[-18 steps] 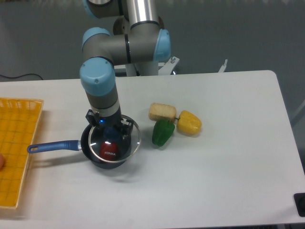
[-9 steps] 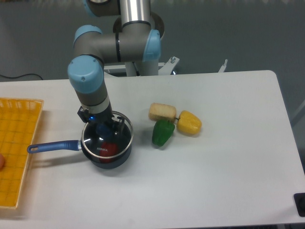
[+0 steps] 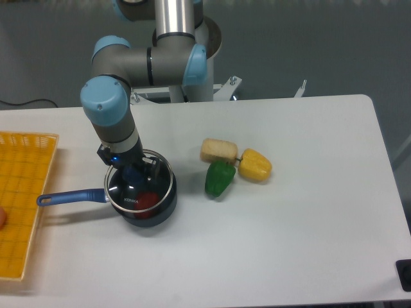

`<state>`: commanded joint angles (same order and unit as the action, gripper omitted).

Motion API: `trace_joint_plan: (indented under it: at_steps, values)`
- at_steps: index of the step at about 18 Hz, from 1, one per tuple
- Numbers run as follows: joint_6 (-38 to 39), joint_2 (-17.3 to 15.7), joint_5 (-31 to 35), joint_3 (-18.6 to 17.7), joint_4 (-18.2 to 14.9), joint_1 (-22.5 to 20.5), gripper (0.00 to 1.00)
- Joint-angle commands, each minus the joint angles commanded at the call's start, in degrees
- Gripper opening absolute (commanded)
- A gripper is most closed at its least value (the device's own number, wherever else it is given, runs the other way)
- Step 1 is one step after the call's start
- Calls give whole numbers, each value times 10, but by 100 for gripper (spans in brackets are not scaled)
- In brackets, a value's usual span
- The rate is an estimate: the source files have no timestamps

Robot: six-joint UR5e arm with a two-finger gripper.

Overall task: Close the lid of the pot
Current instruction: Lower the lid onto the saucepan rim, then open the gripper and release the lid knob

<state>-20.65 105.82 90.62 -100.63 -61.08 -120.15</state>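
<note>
Gripper (image 3: 133, 172) points straight down over the pot (image 3: 142, 204), its fingers clamped on the blue knob of the pot lid (image 3: 139, 188). This glass lid lies over the pot's mouth; whether its rim is fully seated cannot be determined. A red object (image 3: 148, 201) shows through the glass. From the pot, a blue handle (image 3: 70, 197) extends left toward a yellow basket (image 3: 24, 199), cut off by the left edge. To the right, apart from the pot, a green pepper (image 3: 219, 178), yellow pepper (image 3: 255, 164) and beige bread piece (image 3: 218, 150) lie clustered on the white table (image 3: 308, 212).
</note>
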Motion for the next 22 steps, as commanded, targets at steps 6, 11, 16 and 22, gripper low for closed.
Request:
trace_joint_plan:
  at_steps: [6, 11, 16, 22]
  values:
    - [0, 2, 0, 1, 2, 0, 39]
    - [0, 4, 0, 1, 4, -2, 39]
    - [-2, 4, 0, 1, 4, -5, 39]
    - [-2, 4, 1, 1, 4, -7, 39]
